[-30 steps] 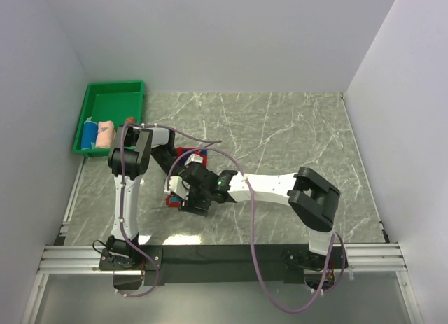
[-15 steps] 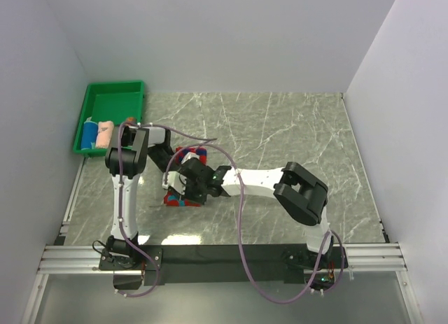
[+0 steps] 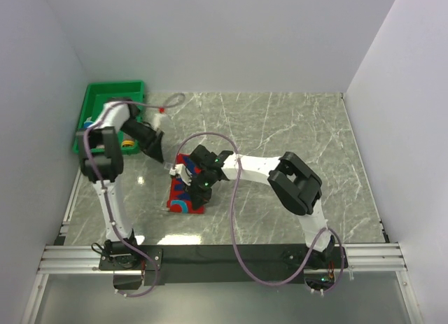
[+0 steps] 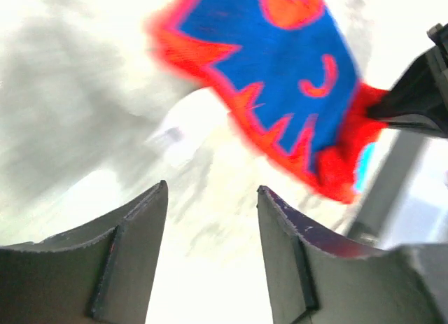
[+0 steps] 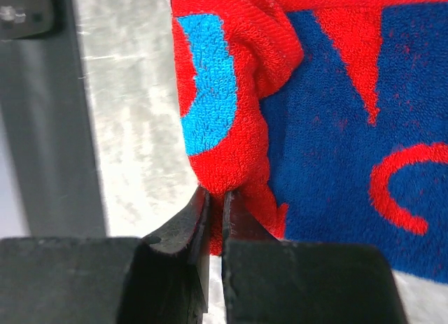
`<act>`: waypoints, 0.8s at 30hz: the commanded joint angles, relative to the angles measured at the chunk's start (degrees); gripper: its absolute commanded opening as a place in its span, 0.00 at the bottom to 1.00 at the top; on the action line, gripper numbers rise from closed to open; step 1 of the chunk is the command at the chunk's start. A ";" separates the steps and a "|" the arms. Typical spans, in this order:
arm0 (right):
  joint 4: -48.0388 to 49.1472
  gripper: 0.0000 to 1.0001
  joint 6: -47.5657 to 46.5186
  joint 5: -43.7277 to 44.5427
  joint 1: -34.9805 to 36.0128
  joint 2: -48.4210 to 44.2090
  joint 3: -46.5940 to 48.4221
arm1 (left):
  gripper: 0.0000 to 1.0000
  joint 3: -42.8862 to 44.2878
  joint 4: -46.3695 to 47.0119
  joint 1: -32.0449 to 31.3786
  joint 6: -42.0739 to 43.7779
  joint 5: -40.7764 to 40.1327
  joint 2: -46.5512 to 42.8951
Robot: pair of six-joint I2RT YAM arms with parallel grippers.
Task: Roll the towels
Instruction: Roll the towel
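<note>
The grey marbled bench point(image 3: 280, 142) carries a red-and-blue towel point(image 3: 183, 194), spread mostly flat near its front left. A green tray point(image 3: 115, 93) sits at its far left corner.

Green tray point(image 3: 115, 92) sits far-left on marble table point(image 3: 294, 135).

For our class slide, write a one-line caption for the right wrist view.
Right gripper shut on the red edge of the red-and-blue towel on the marble table.
</note>
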 commanded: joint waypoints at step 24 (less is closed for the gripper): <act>-30.36 0.00 -0.77 -14.53 -8.75 24.99 21.73 | 0.99 -27.01 38.41 5.83 -12.94 -1.99 -58.43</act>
